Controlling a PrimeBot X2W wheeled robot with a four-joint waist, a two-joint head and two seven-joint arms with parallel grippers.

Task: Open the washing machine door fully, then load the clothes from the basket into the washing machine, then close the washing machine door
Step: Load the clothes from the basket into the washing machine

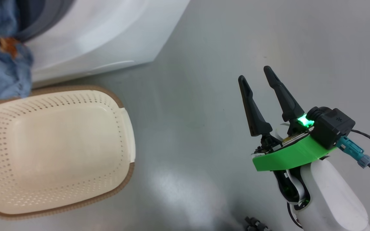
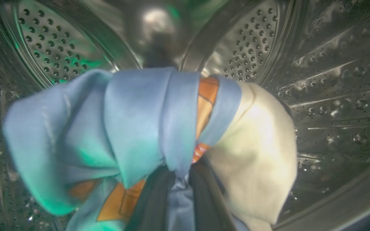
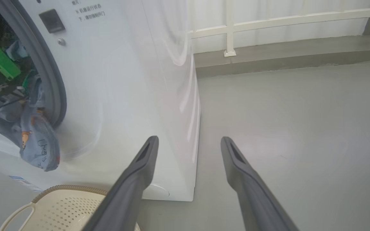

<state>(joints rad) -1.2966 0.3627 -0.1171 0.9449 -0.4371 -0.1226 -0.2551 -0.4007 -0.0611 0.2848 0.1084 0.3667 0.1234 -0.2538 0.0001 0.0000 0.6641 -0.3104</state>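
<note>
**A:** What is the left claw (image 2: 180, 179) doing?

**B:** It is squeezing shut on the clothes (image 2: 140, 122). Light blue fabric is bunching over and around its dark fingers (image 2: 151, 205). Orange-brown print is showing through the folds, and a cream lining is bulging just to the right of them.

**A:** And what is lying beyond that claw?

**B:** The perforated steel drum (image 2: 332, 96) of the washing machine (image 1: 101, 38) is curving ahead of it and on both sides, its holes glinting green. So the bundle is hanging inside the drum.

**A:** Is all of the fabric sitting inside?

**B:** No. In the right wrist view a blue fold is trailing back from that claw. It is hanging out over the grey rubber ring (image 3: 55, 93) and down the machine's white front.

**A:** How is the right claw (image 1: 254, 73) standing?

**B:** Its two long fingers are spreading wide apart and gripping nothing. It is hovering over the grey floor (image 1: 204, 80), well apart from the clothes.

**A:** What is sitting near it?

**B:** The basket (image 1: 125, 134) is resting on the floor to its left, just below the machine's front. It is showing cream-white, perforated walls and a brown braided rim. The machine's white corner is rising ahead of that claw and to its left.
</note>
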